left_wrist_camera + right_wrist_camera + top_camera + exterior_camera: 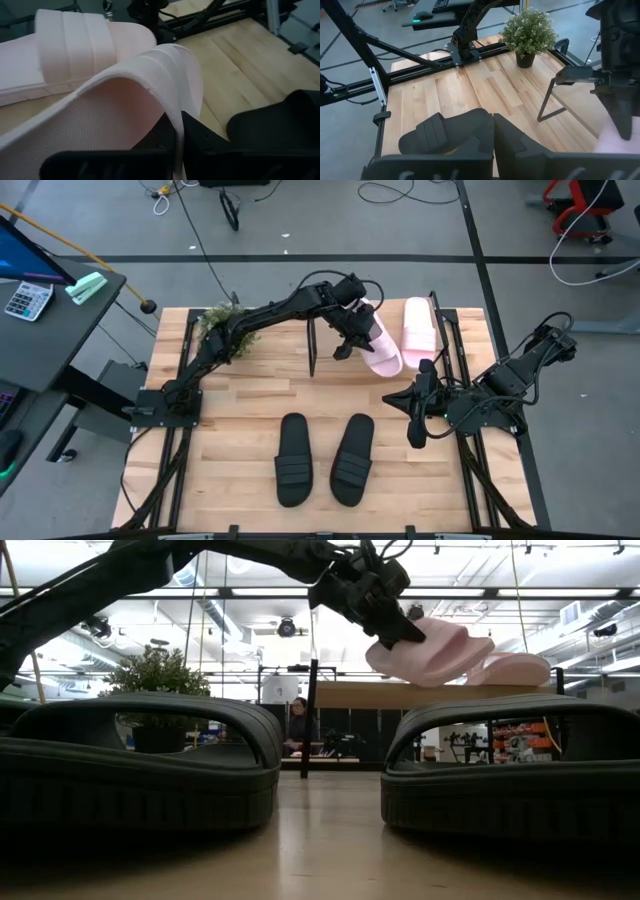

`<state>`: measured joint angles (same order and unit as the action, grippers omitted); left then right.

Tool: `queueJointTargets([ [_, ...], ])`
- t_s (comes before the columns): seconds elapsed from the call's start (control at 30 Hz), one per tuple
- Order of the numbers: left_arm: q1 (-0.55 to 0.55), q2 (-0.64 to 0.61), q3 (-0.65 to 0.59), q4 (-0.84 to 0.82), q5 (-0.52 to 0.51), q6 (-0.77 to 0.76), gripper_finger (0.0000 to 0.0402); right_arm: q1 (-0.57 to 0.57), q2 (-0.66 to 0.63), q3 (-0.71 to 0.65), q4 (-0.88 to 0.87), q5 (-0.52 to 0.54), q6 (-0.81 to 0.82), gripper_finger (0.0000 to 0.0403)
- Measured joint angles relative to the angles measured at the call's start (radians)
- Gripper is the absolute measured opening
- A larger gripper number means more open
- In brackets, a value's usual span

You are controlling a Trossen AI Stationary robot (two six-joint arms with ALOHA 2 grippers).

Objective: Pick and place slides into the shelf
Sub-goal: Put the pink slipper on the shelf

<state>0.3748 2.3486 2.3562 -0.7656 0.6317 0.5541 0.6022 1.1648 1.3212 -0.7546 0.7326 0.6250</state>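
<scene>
The second pale pink ribbed-strap slide sandal [380, 350] should go down flat on the light plywood shelf top [350, 695], parallel to and just beside the pink slide [417, 330] already lying there, clear of the edge before release. The left tool [352, 330] is clamped nearly shut on this slide's strap, holding it tilted above the shelf. The right tool [418, 408] hangs shut and empty over the bench [240, 410]; two black slides [322, 458] wait on it.

Matt pink foam slide [125, 100], pale wooden tabletop [250, 395]
</scene>
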Motion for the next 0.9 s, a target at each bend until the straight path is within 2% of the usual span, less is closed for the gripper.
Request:
queueJointTargets([
  [0.1, -0.004, 0.0, 0.0, 0.008, -0.033, 0.004, 0.0031, 0.0, 0.0, 0.0, 0.0, 0.0, 0.0, 0.0007],
  [0.6, -0.028, 0.0, 0.0, 0.027, -0.216, 0.018, 0.0158, 0.0, 0.0, 0.0, 0.0, 0.0, 0.001, 0.001],
  [0.77, -0.036, 0.0, 0.0, 0.026, -0.231, 0.019, 0.0195, 0.0, 0.0, 0.0, 0.0, 0.0, 0.002, 0.0008],
  [0.9, -0.05, 0.0, 0.0, 0.026, -0.282, 0.058, 0.0218, 0.0, 0.0, 0.0, 0.0, 0.0, 0.002, 0.0009],
])
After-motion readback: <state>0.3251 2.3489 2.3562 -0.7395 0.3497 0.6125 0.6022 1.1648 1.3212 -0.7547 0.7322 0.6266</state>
